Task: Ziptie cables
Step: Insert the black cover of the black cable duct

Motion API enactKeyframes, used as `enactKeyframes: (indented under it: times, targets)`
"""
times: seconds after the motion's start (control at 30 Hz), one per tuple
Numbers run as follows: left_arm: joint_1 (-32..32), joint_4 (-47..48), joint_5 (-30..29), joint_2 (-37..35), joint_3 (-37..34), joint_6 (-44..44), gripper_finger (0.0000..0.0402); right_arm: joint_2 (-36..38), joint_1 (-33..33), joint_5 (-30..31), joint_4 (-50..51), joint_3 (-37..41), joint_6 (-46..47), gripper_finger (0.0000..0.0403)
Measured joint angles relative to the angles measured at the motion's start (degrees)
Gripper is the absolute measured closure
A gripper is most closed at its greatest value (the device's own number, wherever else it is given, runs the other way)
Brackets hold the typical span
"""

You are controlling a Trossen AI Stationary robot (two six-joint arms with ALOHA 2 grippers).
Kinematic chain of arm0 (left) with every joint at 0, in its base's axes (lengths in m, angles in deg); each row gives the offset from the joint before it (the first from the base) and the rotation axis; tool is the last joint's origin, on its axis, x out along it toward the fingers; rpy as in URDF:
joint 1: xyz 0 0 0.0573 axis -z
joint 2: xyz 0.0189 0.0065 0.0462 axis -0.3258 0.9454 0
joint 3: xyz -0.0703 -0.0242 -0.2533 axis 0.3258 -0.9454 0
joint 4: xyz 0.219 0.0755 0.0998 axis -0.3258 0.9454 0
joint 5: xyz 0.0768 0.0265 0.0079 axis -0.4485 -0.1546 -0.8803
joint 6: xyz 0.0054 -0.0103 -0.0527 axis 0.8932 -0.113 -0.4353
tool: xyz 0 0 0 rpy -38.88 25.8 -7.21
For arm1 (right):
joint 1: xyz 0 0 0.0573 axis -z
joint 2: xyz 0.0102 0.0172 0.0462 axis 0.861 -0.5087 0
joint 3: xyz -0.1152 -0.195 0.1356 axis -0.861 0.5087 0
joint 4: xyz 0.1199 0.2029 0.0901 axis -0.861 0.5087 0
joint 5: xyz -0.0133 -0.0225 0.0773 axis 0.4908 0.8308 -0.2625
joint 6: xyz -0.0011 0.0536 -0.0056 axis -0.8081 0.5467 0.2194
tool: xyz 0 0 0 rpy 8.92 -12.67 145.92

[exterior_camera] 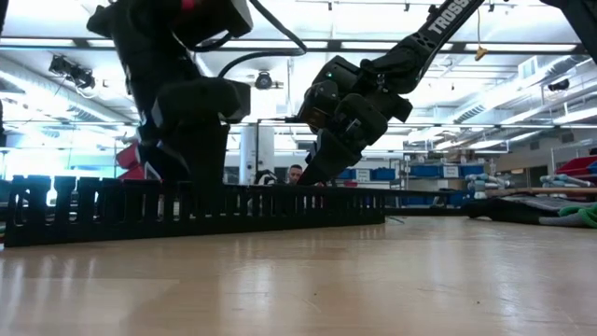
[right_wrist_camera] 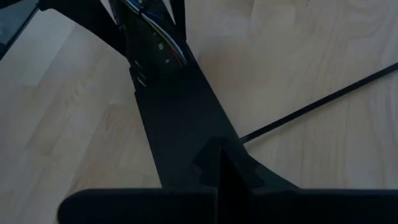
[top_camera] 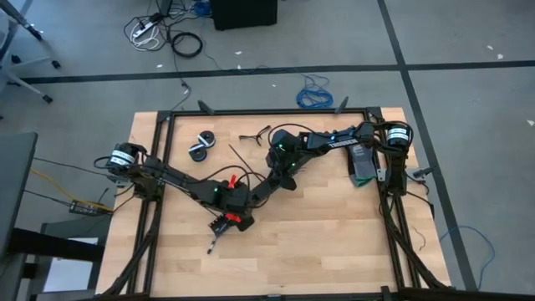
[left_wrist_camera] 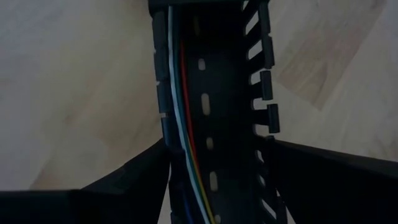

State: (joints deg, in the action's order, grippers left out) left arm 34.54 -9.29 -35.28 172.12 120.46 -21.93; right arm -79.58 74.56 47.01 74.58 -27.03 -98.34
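Left gripper straddles the slotted duct (wires inside); right gripper pinched shut, arm lettered "TROSS"

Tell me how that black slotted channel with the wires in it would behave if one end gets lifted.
The slotted channel looks rigid: it lies straight along the table, so it should lift as one piece. The wires lie loose inside and could spill out if it tips.

2 arms, 1 slotted duct.

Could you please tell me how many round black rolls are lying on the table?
2. One roll lies toward the far left of the table; the second roll sits right beside it, slightly nearer. More may be hidden from view.
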Motion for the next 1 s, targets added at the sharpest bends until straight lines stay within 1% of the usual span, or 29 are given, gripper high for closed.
enactKeyframes:
  times: [0.13, 0.37, 0.57, 0.7, 0.8, 0.9, 1.0]
  targets:
    - [0.0, -2.5, 0.0, 0.0, -1.3, 0.0, 0.0156, 0.0, 0.0, 0.0, 0.0, 0.0, 0.1, 0.0403]
    - [-0.4, -2.8, -2.3, 0.2, -1.3, -2.8, 0.0156, 0.0, 0.0, 0.7, -0.5, 0.0, 0.7, 0.0403]
    - [-1.6, -2.4, -2.9, 1.2, -1.3, -5.9, 0.0156, -0.1, 0.4, 2.6, -3.5, 0.0, 3.3, 0.0402]
    - [-2.4, -2.6, -3.3, 2.0, -1.3, -8.7, 0.0156, 0.0, 1.0, 5.1, -4.0, 0.0, 5.0, 0.0402]
    - [-2.7, -2.7, -3.3, 2.1, -1.3, -10.3, 0.0156, 0.0, 1.4, 4.8, -4.4, 0.0, 5.2, 0.0402]
    - [-2.8, -2.8, -3.5, 2.1, -1.3, -10.3, 0.0156, 0.3, 2.0, 2.9, -5.1, 0.1, 6.4, 0.0402]
    - [-2.8, -2.9, -3.5, 2.1, -1.3, -10.3, 0.0156, 2.0, 2.6, 2.4, -5.3, 0.2, 7.2, 0.0402]
